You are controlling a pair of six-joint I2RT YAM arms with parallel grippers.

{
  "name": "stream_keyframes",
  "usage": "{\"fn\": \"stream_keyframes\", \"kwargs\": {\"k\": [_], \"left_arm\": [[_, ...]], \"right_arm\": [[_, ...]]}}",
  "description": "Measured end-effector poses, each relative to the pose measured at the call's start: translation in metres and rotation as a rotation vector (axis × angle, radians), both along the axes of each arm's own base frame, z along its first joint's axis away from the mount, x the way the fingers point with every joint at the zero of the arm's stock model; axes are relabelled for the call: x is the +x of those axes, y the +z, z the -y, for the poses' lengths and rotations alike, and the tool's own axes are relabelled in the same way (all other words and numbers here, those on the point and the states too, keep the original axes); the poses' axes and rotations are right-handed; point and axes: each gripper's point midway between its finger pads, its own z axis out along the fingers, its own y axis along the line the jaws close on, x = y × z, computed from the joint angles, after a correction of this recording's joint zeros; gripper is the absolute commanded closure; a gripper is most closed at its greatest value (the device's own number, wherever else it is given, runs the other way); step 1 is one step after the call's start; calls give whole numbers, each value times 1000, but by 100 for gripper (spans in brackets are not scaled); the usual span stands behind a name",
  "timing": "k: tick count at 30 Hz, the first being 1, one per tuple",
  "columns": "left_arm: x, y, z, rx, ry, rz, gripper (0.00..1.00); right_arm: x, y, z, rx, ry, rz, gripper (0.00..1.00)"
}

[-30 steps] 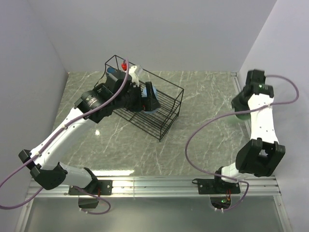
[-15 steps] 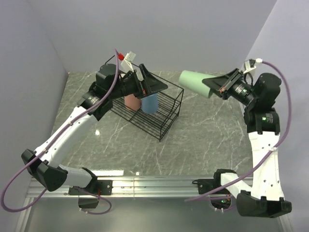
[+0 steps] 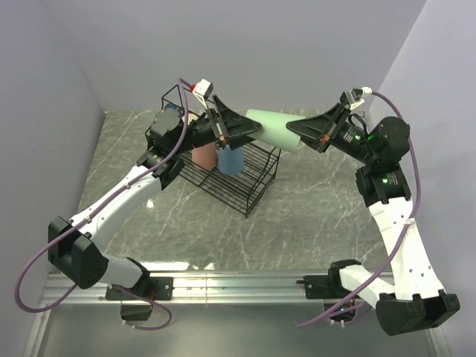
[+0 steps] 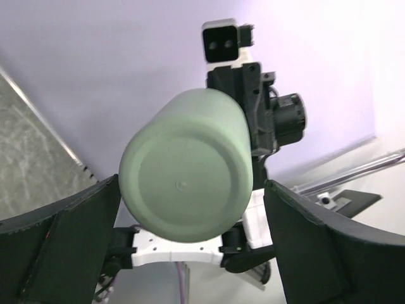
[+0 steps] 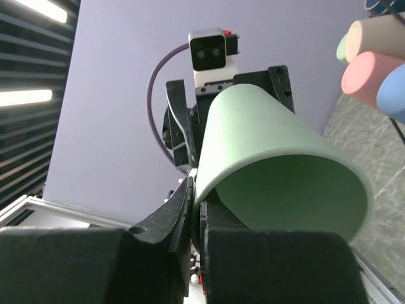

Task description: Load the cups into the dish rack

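On the bench (image 3: 320, 223), toward the far left, the dish rack (image 3: 256, 195) is seen set at an angle, with a salmon-pink cup (image 3: 202, 156) and a blue cup (image 3: 231, 159) standing side by side inside it. Above the rack's far side, a pale-green tumbler (image 3: 269, 126) is held on its side in the air by the right end effector (image 3: 296, 129), which is closed on the rim, the flat base being turned to the left. That base is flanked by the left end effector (image 3: 247, 129), whose fingers are spread wide on either side of it; whether they touch it cannot be told.
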Motion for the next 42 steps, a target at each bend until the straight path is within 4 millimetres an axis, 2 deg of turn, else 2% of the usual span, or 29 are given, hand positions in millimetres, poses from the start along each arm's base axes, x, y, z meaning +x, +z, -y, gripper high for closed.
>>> {"fn": "stream_keyframes", "kwargs": {"k": [5,8,9,11,14,17,18,19,20,21,23,24,26,29,32,34,37,40,42], "left_arm": [[5,9,-9,-59,4,8,7],[9,13,-16,-77,15,12,22],[11,13,-17,-80,18,13,30],[12,14,-20,-81,22,20,34],[13,12,-20,-70,23,21,33],[15,11,-21,-55,29,20,43],[16,12,-21,-51,32,22,48],[16,12,-22,-46,36,27,50],[17,13,-22,-39,40,28,52],[19,13,-23,-26,47,36,57],[19,14,-23,4,54,41,63],[19,15,-23,21,55,52,63],[19,20,-26,58,62,78,61],[27,26,-38,131,112,123,63],[38,25,-59,244,200,154,66],[42,20,-71,322,254,171,67],[38,8,-84,439,298,193,68],[32,-13,-94,540,315,185,72],[28,-28,-97,598,321,174,75]], "right_arm": [[-3,2,-5,18,19,-4,100],[-4,4,-6,22,25,8,100],[-5,5,-7,24,27,11,100],[-5,4,-8,25,30,10,100],[-3,0,-8,25,26,5,100],[0,-2,-10,26,23,-1,100],[0,-2,-10,27,23,0,94],[1,-3,-11,28,23,0,79],[3,-3,-11,29,22,-5,50],[4,-5,-12,27,22,-11,37],[8,-12,-15,2,26,-24,23],[10,-17,-15,-19,23,-41,15],[17,-26,-14,-77,-4,-79,14],[29,-35,2,-194,-121,-117,14],[33,-46,36,-316,-277,-140,14],[31,-61,60,-375,-357,-176,15],[24,-96,91,-441,-438,-268,16],[16,-128,98,-488,-429,-361,16],[12,-142,99,-510,-415,-401,16]]}}
